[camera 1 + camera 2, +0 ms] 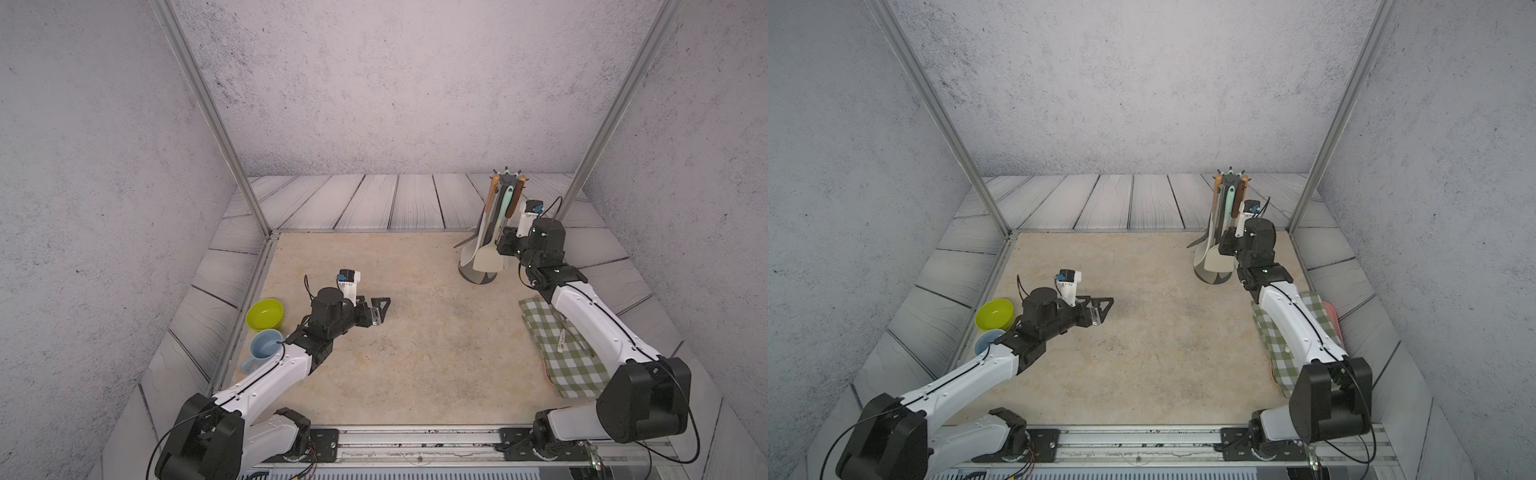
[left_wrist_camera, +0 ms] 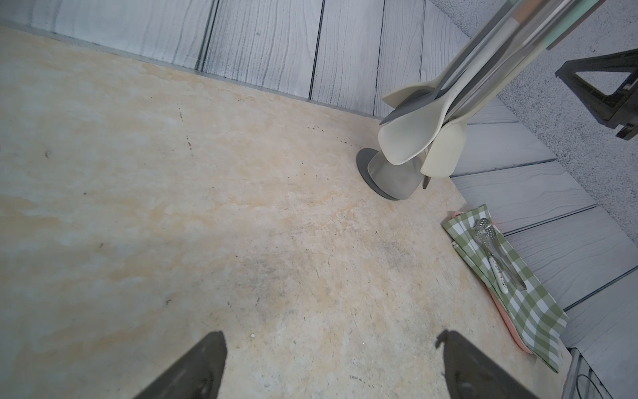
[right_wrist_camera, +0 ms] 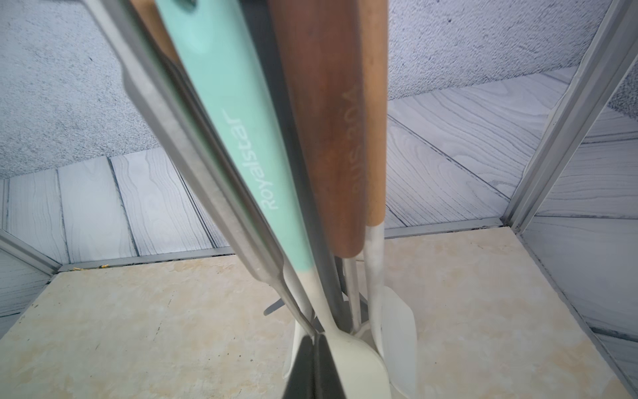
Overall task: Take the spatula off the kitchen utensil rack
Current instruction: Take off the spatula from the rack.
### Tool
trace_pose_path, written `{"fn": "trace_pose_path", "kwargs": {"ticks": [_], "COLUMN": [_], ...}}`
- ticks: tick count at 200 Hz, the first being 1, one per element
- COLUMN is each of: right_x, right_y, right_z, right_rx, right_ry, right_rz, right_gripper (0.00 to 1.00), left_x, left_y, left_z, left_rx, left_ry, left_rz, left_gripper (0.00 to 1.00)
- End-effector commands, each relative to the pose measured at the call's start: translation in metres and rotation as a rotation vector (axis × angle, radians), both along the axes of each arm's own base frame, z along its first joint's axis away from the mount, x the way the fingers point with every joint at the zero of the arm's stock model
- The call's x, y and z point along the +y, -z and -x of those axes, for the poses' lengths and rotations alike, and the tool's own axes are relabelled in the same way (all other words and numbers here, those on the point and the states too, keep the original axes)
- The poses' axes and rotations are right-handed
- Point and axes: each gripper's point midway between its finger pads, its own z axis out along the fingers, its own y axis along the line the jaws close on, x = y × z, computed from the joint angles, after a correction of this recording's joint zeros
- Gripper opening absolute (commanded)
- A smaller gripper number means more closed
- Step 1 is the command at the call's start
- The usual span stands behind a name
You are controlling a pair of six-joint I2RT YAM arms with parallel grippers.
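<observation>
Spatula (image 1: 490,257): cream flat blade, hanging blade-down on the kitchen utensil rack (image 1: 476,275) among several other utensils, its blade low, in front of the round base. The rack stands upright on the counter (image 1: 415,353), directly ahead of the right end effector (image 1: 505,244) and close against it; contact between the two cannot be confirmed from either top view. The right wrist view looks straight into the hanging handles at very short range: a mint-green handle (image 3: 234,138) lettered "Royalstar", a dark wooden handle (image 3: 324,138) beside it, a steel shaft on the left and a light wooden handle on the right. The fingers appear at the bottom of that view, closed together; whether the right end effector has hold of anything cannot be told. Left end effector (image 1: 383,311): fingers (image 2: 193,373) spread wide, nothing between them, low over bare counter; the rack is well apart from it, ahead and off to its right. Behind the left end effector, on its left, sit a green bowl (image 1: 264,319) and a blue mug (image 1: 264,347), near each other. Behind the right end effector, under its arm, lies a green checked cloth (image 1: 569,353) with a slotted spoon (image 2: 486,238) on top.
</observation>
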Motion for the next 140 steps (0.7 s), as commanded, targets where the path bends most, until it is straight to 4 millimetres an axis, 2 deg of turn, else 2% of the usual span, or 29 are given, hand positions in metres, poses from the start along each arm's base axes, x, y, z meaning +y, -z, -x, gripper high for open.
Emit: {"fn": "trace_pose_path", "kwargs": {"ticks": [1,9,36,84,140], "right_x": [0.0,0.001,0.004,0.011,0.011], "right_y": [0.006,0.011,0.021,0.026,0.033], "right_z": [-0.001,-0.002,-0.013,-0.032,-0.043], "right_rx": [0.002,0.005,0.02,0.048,0.061], "right_ry": [-0.006,-0.011,-0.042,-0.097,-0.093], "right_rz": [0.009,0.016,0.019,-0.008,-0.004], "right_gripper": [0.44,0.52,0.54,0.39,0.35], "left_x": [-0.003,-0.003,-0.003,-0.004,-0.005], "left_y": [-0.009,-0.008,-0.009,-0.01,-0.012], "left_z": [-0.001,-0.001,0.0,0.0,0.0], "left_rx": [-0.032,-0.03,-0.032,-0.03,-0.033], "left_ry": [0.009,0.011,0.011,0.017,0.021], "left_rz": [-0.006,-0.007,-0.009,-0.002,0.003], "left_gripper": [0.99,1.0,0.99,1.0,0.99]}}
